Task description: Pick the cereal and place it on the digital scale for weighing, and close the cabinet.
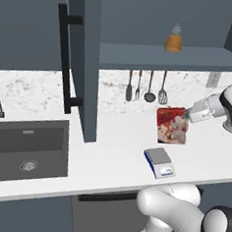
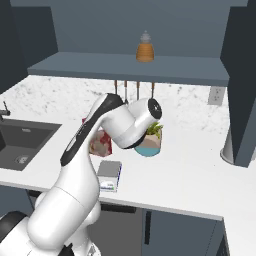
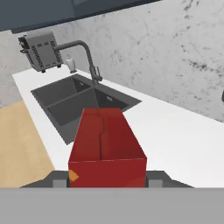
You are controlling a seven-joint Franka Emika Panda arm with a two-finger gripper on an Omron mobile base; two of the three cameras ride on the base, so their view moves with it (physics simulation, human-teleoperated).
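The cereal (image 1: 172,125), a red box with a whitish-pink picture, is held upright in the air, off the counter. My gripper (image 1: 188,115) comes in from the right and is shut on the box's side. In the hand view the red cereal (image 3: 107,140) sits between my fingertips (image 3: 59,181). From the right base view my arm hides most of the cereal (image 2: 100,143), with the scale (image 2: 110,175) lower down. The cabinet door (image 1: 85,61) stands open, swung out over the counter, its black bar handle (image 1: 66,60) facing left.
An orange bottle (image 1: 174,39) stands on the open cabinet shelf. Utensils (image 1: 147,86) hang on the wall behind. A dark sink (image 1: 26,148) lies left; a potted plant (image 2: 151,139) sits right of the box. Another open door (image 2: 242,75) hangs at the right.
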